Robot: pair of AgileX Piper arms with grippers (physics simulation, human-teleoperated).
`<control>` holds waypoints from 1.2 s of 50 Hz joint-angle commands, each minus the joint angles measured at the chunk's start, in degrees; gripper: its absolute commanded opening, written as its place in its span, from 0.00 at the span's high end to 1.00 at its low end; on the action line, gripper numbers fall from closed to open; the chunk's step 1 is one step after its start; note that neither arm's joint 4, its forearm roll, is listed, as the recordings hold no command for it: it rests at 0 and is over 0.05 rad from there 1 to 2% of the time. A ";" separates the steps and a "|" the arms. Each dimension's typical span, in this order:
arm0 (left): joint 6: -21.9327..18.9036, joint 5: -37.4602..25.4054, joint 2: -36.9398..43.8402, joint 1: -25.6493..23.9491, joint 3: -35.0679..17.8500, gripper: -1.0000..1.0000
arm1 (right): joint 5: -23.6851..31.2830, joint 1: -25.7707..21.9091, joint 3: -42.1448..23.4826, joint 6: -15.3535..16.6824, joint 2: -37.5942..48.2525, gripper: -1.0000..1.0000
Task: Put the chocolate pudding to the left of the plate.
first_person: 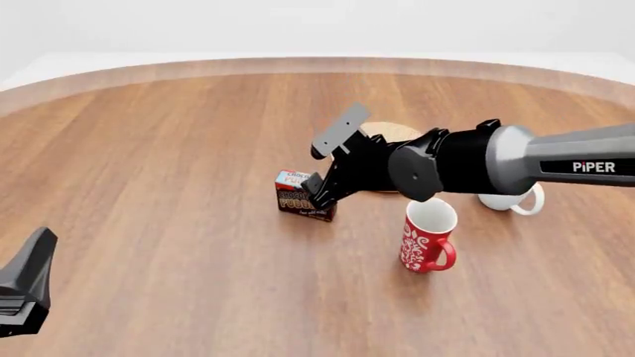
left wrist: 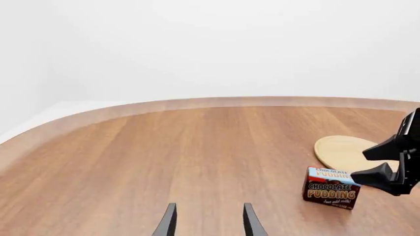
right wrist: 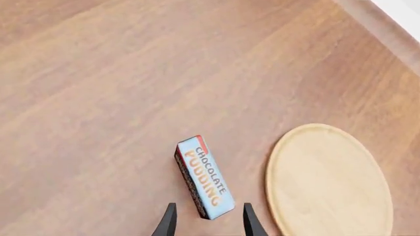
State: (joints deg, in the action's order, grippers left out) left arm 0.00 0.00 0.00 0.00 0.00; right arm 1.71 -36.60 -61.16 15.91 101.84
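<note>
The chocolate pudding [first_person: 297, 195] is a small brown and red box with a light blue top band, standing on the table just left of the plate [first_person: 397, 132]. The tan wooden plate is mostly hidden behind my right arm in the front view. My right gripper [first_person: 323, 186] is open, right over the box. In the right wrist view its fingertips [right wrist: 210, 216] straddle one end of the box [right wrist: 204, 177], with a gap on each side, and the plate [right wrist: 328, 182] lies beside it. My left gripper [left wrist: 210, 216] is open and empty at the near left [first_person: 25, 286].
A red patterned mug [first_person: 427, 236] stands near the front, right of the box. A white mug [first_person: 516, 199] stands right of it, partly behind my right arm. The left wrist view shows the box [left wrist: 331, 189], the plate [left wrist: 345, 152] and the right gripper [left wrist: 371, 163].
</note>
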 commanded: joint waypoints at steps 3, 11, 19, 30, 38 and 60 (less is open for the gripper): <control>0.00 0.00 0.00 0.00 0.00 0.00 | -0.33 0.26 -0.02 -0.52 0.21 0.00; 0.00 0.00 0.00 0.00 0.00 0.00 | -0.68 0.90 -0.44 -0.39 1.35 0.00; 0.00 0.00 0.00 0.00 0.00 0.00 | -0.89 1.02 -0.81 -0.47 2.02 0.00; 0.00 0.00 0.00 0.00 0.00 0.00 | -1.81 1.03 -0.32 -0.96 2.70 0.00; 0.00 0.00 0.00 0.00 0.00 0.00 | -2.68 1.65 -0.37 -1.00 3.88 0.00; 0.00 0.00 0.00 0.00 0.00 0.00 | -4.58 2.11 -0.55 -1.65 6.47 0.00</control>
State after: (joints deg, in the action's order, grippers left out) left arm 0.00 0.00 0.00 0.00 0.00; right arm -1.92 -34.56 -61.76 14.61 107.28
